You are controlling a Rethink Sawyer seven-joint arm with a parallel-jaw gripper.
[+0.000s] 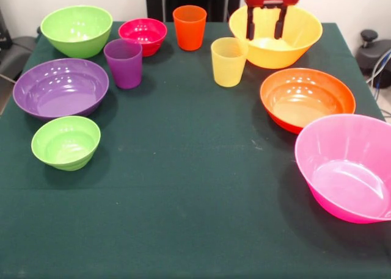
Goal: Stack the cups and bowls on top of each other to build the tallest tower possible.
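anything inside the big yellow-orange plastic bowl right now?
The large glossy yellow-orange plastic bowl looks empty. The gripper hangs open in front of its far wall, fingers apart, covering two strips of the interior. The near rim hides the lowest part.

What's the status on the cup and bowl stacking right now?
End effector open, empty, over yellow-orange bowl. No tower yet: cups and bowls all separate on table. Nothing blocking.

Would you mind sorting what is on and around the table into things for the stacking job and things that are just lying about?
For the job:
purple cup, yellow cup, orange cup
pink bowl, orange-red bowl, yellow-orange bowl, purple bowl, medium green bowl, small green bowl, red bowl

Lying about:
dark object with cables beside the table
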